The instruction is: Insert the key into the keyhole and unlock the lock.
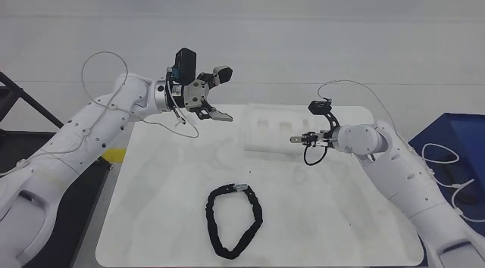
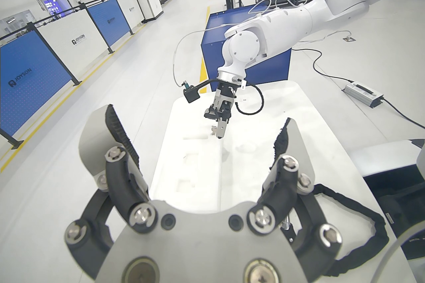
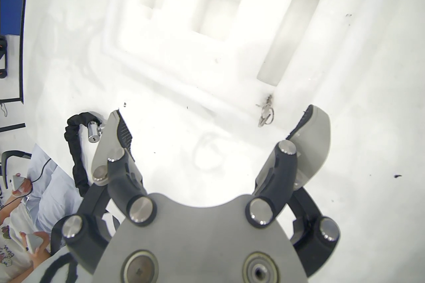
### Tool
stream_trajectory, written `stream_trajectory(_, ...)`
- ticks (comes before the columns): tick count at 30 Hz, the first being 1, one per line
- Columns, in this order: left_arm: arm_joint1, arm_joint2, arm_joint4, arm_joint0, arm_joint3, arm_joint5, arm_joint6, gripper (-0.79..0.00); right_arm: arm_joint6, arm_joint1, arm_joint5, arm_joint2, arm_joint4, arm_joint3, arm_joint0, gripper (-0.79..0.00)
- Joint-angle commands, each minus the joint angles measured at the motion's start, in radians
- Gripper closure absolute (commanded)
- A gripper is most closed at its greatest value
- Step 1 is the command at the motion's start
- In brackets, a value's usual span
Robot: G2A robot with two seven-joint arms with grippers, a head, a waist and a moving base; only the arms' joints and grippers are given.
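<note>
1. Looking down, we find the white surface (image 1: 167,215) spread beneath both grippers and carrying all that follows.
2. A white foam tray (image 1: 265,144) (image 3: 172,65) (image 2: 199,165) with three rectangular recesses lies directly under and ahead of the right gripper (image 1: 294,139) (image 3: 214,125) (image 2: 217,129). It sits between that gripper and the left one.
3. The left gripper (image 1: 225,95) (image 2: 199,135) hangs above the surface's edge, pointing across the tray towards the right gripper. Its fingers (image 2: 114,131) are spread wide with nothing between them.
4. The right gripper is low over the tray, its fingers (image 3: 121,131) likewise spread apart and holding nothing.
5. The lock (image 1: 213,219) (image 3: 74,148) (image 2: 365,208), a chain in a black sleeve curled into a loop, lies flat on the surface, well apart from both grippers. In the right wrist view it shows just beyond one of that gripper's fingers.
6. Its silver cylinder (image 1: 239,189) (image 3: 93,132) sits where the loop's ends meet, and the right wrist view shows its keyhole end.
7. The key (image 3: 265,114), on a small ring, lies at the tray's edge by the end of the long recess. It is just ahead of the right gripper's fingertips, nearer the finger away from the lock, and untouched by either.
</note>
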Motion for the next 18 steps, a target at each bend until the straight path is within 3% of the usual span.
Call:
stream_trajectory(1, 0.0, 0.0, 0.0, 0.0, 0.0, 0.0, 0.0, -0.785, 0.001, -0.001, 0.001, -0.001, 0.0, 0.003, 0.002, -0.785)
stream_trajectory(18, 0.0, 0.0, 0.0, 0.0, 0.0, 0.0, 0.0, -0.785, 0.012, -0.001, 0.02, 0.004, 0.001, -0.008, -0.002, -0.785)
